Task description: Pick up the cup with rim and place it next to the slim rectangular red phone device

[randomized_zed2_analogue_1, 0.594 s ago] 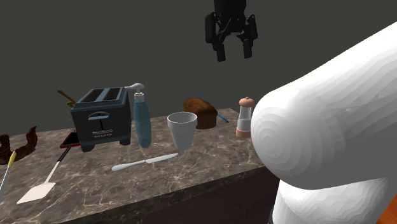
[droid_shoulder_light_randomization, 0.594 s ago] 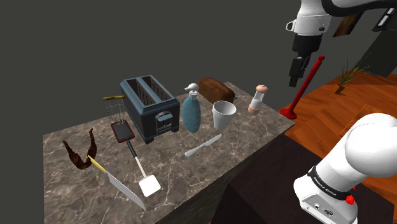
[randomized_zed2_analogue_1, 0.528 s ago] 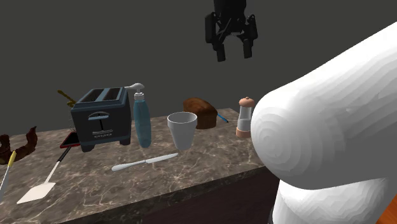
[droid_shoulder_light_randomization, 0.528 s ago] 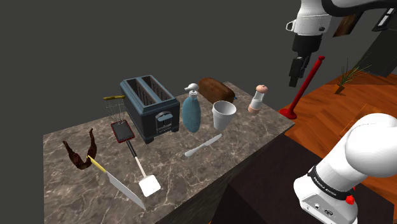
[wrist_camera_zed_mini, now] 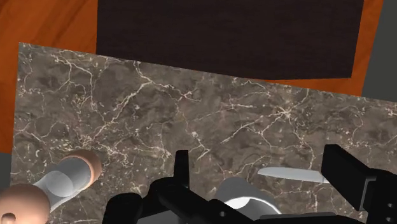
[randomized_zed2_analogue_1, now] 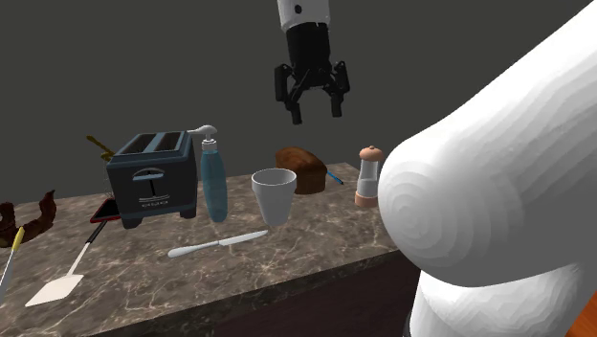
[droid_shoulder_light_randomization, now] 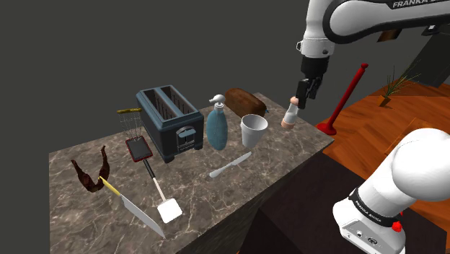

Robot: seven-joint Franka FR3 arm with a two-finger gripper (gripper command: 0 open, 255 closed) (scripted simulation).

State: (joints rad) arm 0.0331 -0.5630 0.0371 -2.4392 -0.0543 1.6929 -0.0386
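Observation:
The white cup [droid_shoulder_light_randomization: 253,130] with a wide rim stands upright on the marble counter between a blue soap bottle [droid_shoulder_light_randomization: 217,124] and a pepper grinder [droid_shoulder_light_randomization: 290,113]. The slim red phone [droid_shoulder_light_randomization: 138,148] lies by the toaster's side, towards the shoulder view's left. My black gripper [droid_shoulder_light_randomization: 309,90] hangs open and empty high over the counter, above and a little to the right of the cup [randomized_zed2_analogue_1: 274,195] in the second exterior view, where its fingers [randomized_zed2_analogue_1: 296,113] spread apart. In the wrist view the cup [wrist_camera_zed_mini: 245,194] lies below the gripper [wrist_camera_zed_mini: 261,162].
A dark toaster [droid_shoulder_light_randomization: 169,123], a brown loaf [droid_shoulder_light_randomization: 245,101], a table knife [droid_shoulder_light_randomization: 231,164], a white spatula [droid_shoulder_light_randomization: 162,195] and a large knife [droid_shoulder_light_randomization: 133,209] share the counter [droid_shoulder_light_randomization: 288,148]. A red plunger [droid_shoulder_light_randomization: 345,101] stands on the wooden floor beyond the counter's right end.
The arm has swung to the shoulder view's left and come lower, bringing the open gripper from beyond the counter's end to over the grinder and cup. Nothing on the counter moved.

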